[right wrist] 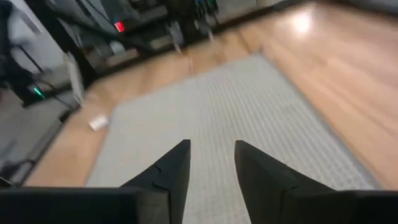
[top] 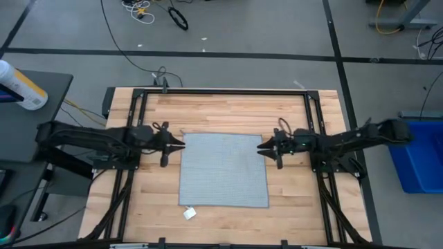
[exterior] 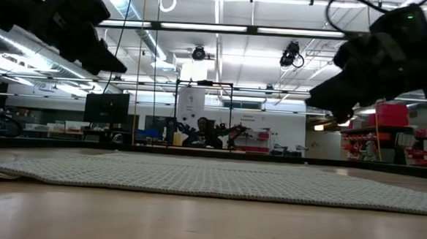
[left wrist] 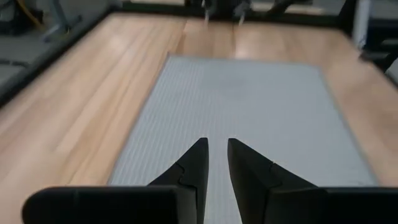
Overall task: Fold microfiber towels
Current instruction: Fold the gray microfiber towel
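Wooden counter (top: pixel 228 114) fills the frame's middle, the grey-blue microfiber towel (top: pixel 223 169) lying flat and unfolded at its centre. Left tool (top: pixel 181 145) and right tool (top: pixel 261 147) hover at its upper corners, fingers slightly spread, empty. Uneven pinches could skew the fold.

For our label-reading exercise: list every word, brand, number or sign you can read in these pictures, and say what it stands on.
None can be read.
Towel tag: white, any print too small.
Bottle label beside the table: too small.
Red signs in the room behind: blurred.
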